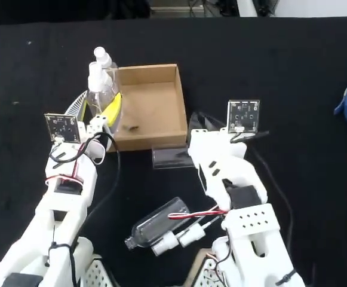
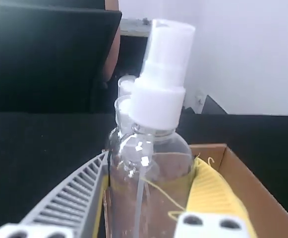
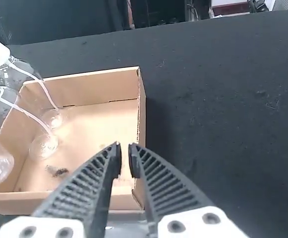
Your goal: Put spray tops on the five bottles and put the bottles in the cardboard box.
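Jaws of the left gripper [image 2: 151, 166] pinch an upright spray bottle [image 2: 148, 198], nozzle up, at the left wall of the cardboard box [image 1: 146, 142]; the right gripper [image 3: 124, 147] has its own nearly pressed together. The high view adds a clear bottle [image 1: 158, 222] lying diagonally on the table [image 1: 292, 72], neck toward the left arm's base

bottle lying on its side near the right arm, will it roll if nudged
The bottle lies on its round side, so a nudge would probably roll it. It looks clear and empty, so it is likely light. Its smooth wall may slip when gripped.
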`<action>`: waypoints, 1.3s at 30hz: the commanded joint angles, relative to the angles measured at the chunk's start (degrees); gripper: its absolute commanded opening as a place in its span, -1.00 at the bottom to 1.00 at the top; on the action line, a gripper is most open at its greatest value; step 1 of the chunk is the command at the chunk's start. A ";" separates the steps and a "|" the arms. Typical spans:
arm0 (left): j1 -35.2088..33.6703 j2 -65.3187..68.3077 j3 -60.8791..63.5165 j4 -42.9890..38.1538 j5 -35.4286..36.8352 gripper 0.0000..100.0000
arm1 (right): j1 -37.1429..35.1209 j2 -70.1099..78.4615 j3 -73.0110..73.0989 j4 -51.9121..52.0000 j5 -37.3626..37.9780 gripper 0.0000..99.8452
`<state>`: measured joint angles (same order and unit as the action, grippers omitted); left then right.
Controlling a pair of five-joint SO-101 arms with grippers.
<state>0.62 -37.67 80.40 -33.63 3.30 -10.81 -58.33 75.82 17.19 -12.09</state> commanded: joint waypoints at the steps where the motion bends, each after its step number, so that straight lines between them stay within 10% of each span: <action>1: -0.75 2.64 -0.48 -6.42 0.79 -0.94 | -0.79 -0.57 0.31 -2.02 -0.09 -0.97; 16: -0.31 18.99 -0.57 -24.35 0.70 -0.94 | -0.79 -0.57 0.31 -2.02 -0.09 -0.97; 39: -0.57 21.71 -0.57 -24.44 0.79 -0.94 | -0.88 -0.57 0.31 -2.02 -0.09 -0.97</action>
<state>0.35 -15.87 81.45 -56.13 3.91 -10.81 -58.33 76.53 17.19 -12.09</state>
